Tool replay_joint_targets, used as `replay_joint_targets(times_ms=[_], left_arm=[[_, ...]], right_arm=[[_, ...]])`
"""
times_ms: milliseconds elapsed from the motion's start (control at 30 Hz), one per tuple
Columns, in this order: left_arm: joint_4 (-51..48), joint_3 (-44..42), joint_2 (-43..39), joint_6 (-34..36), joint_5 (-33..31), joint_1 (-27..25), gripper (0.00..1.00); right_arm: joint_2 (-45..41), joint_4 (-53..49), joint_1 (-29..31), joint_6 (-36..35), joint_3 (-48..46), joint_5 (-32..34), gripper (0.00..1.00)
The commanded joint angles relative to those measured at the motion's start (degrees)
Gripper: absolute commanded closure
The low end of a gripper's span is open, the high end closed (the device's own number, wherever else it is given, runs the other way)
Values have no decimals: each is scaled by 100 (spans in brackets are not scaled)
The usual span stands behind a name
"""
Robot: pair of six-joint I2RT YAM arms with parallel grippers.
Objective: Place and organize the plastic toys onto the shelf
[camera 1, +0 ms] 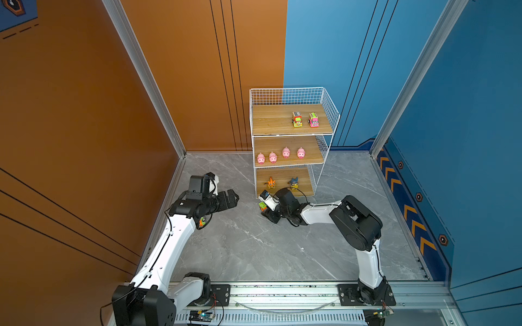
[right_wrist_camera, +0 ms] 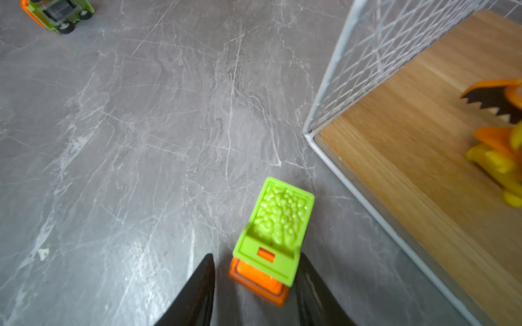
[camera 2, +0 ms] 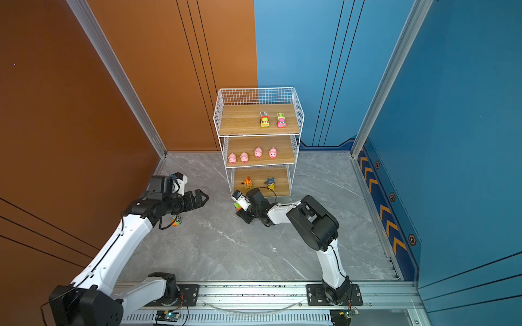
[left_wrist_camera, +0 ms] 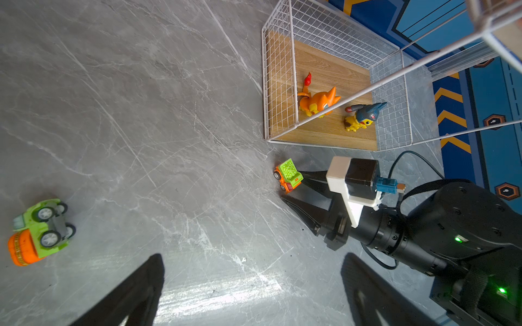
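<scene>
Bare grey floor (camera 1: 254, 248) lies open between the two arms. On the shelf (camera 1: 286, 89), walled by wire at sides and back, the top board's left half is free; a yellow car (camera 1: 297, 119) and a pink car (camera 1: 313, 120) take its right. Four pigs (camera 1: 285, 152) span the middle tier. The right arm (camera 1: 319, 210) crosses the front of the bottom tier, where two figures (camera 1: 271, 183) stand. An overturned green car (left_wrist_camera: 42, 228) lies beneath the left arm (camera 1: 169, 237).
</scene>
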Motion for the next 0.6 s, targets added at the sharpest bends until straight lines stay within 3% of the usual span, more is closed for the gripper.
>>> replay_joint_targets(times_ms=[0,567], left_arm=[[22,-55,17,72,126,51,1],[20,-55,2,64,140,58,1]], right_arm=[[115,151,22,167,187,286,54],[377,251,176,488,379,1039,56]])
